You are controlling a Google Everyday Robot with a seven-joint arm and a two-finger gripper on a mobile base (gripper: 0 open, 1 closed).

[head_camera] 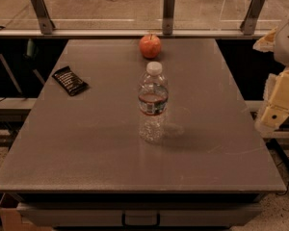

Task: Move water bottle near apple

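Note:
The water bottle (152, 103) stands upright near the middle of the grey table (86, 143). It is clear ribbed plastic with a white cap and a dark red-and-blue label band. The apple (150, 45) is small, round and red-orange, and sits at the far edge of the table, straight behind the bottle with a gap of bare table between them. My gripper (275, 113) hangs at the right edge of the view, beyond the table's right side, well away from the bottle and holding nothing that I can see.
A dark snack packet (70, 80) lies on the table at the far left. A glass railing with metal posts (168, 6) runs behind the table's far edge. A drawer handle (141, 219) shows below the front edge.

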